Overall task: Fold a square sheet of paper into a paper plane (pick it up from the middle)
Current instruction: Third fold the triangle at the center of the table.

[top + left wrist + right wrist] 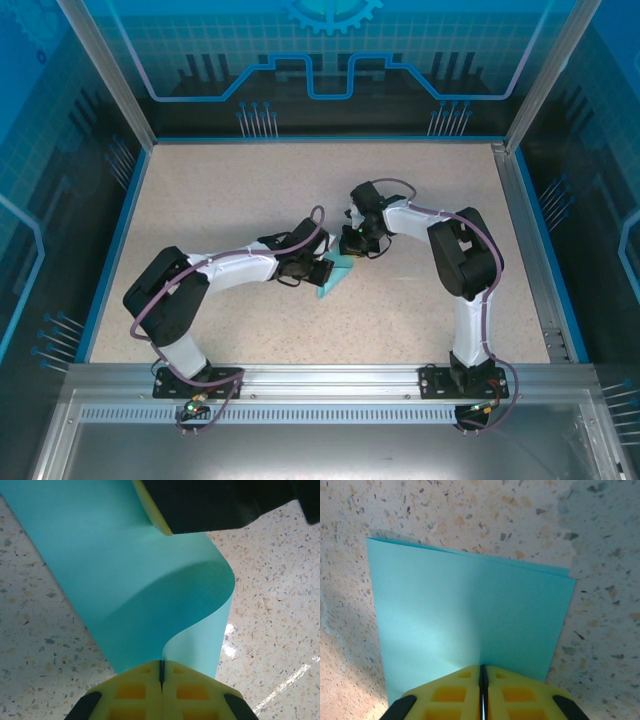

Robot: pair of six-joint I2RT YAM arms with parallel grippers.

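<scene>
Since your left tool (161, 667) is clamped shut and your right tool (482, 671) is slightly open on the sheet of paper (125, 580) at the middle of the tabletop (230, 200), line up the 2 slightly offset layers before pressing the crease, and ease the bulging curl down flat. Count: 1 sheet, 2 tools.

The turquoise sheet of paper (332, 280) is sitting between the two arms on the speckled table (220, 190). The left gripper (318, 268) is touching its left side, and the right gripper (351, 252) is pressing on its upper face.
</scene>
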